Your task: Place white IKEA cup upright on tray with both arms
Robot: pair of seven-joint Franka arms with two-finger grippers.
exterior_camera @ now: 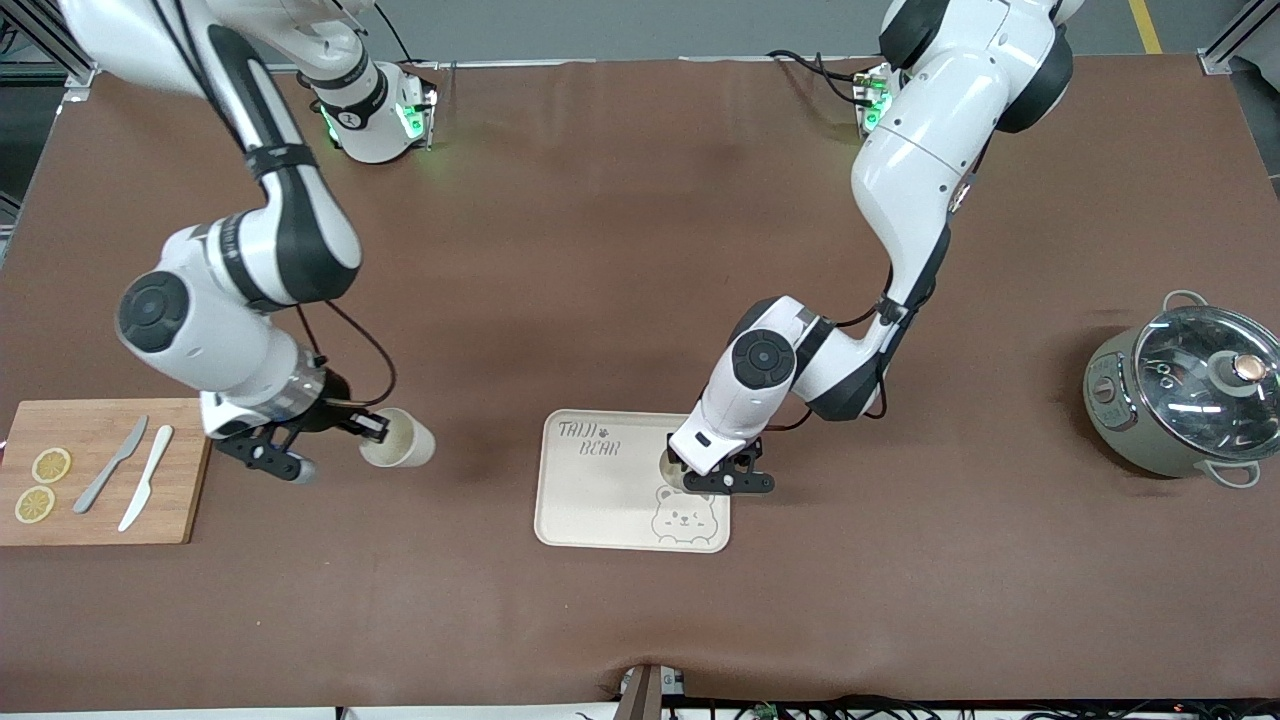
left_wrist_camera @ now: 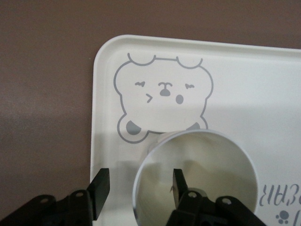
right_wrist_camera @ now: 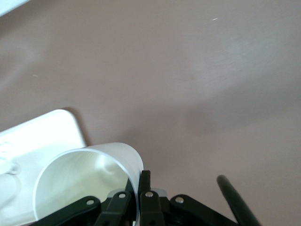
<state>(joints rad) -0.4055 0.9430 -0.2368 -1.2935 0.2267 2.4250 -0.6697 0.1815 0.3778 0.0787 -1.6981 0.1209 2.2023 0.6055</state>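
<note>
Left claw (left_wrist_camera: pixel 139 183): spread astride upright cup (left_wrist_camera: pixel 197 169) rim, at 2 o'clock on the tray (left_wrist_camera: pixel 101 94). I could snag and tip it when lifting. Right claw (right_wrist_camera: pixel 139 178): pinching second cup (right_wrist_camera: pixel 80 174) over tabletop (right_wrist_camera: pixel 188 70).

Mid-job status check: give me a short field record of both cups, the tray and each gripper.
tray: cream, flat on the table, mid-table
cup on tray: upright, above the bear drawing
left gripper: over the tray, jaws open astride the cup's wall, one finger inside
second cup: held in the air, between cutting board and tray
right gripper: jaws shut on the second cup's rim
pot: lidded, toward the left arm's end
</note>
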